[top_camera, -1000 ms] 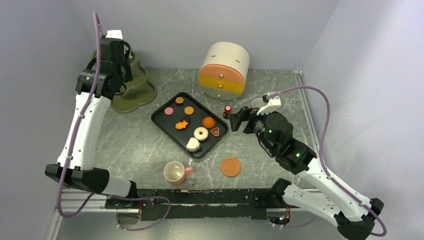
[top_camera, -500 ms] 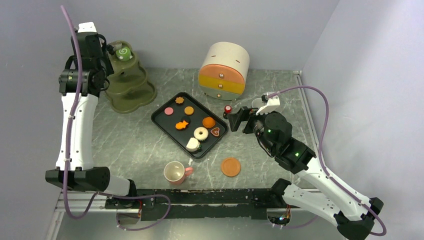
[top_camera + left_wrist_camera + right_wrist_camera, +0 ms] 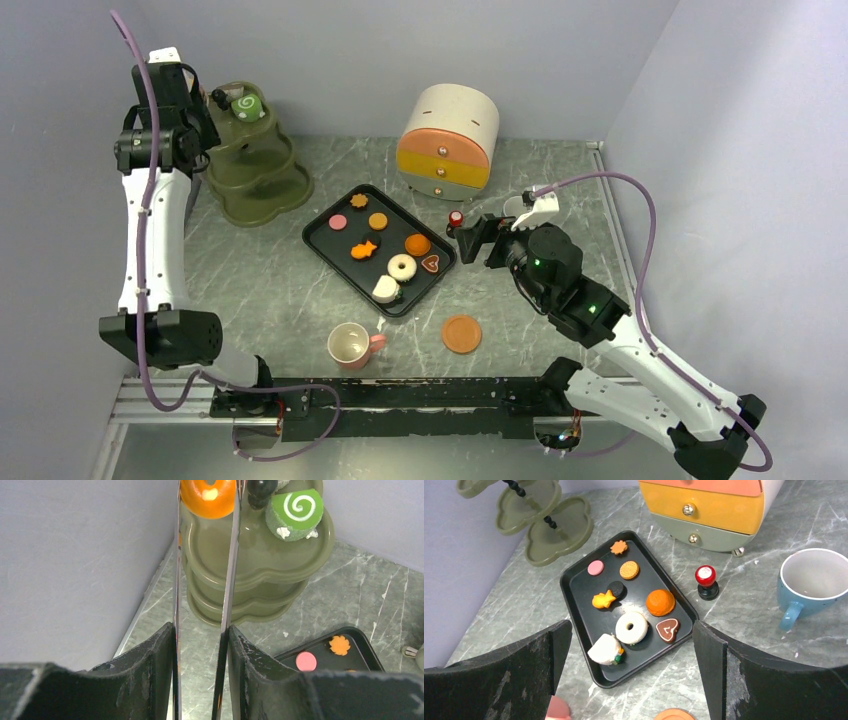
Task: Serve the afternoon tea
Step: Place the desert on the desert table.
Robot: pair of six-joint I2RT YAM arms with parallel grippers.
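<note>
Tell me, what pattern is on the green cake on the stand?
The green cake has a white spiral on top, clearest in the left wrist view.

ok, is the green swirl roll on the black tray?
No, the green swirl roll sits on the top tier of the olive-green stand.

The tiered stand sits far left, with the swirl roll on its top tier and a doughnut in tongs beside it. The tray lies centre, the drawer chest behind it. The cup sits near, with the saucer to its right.
</note>
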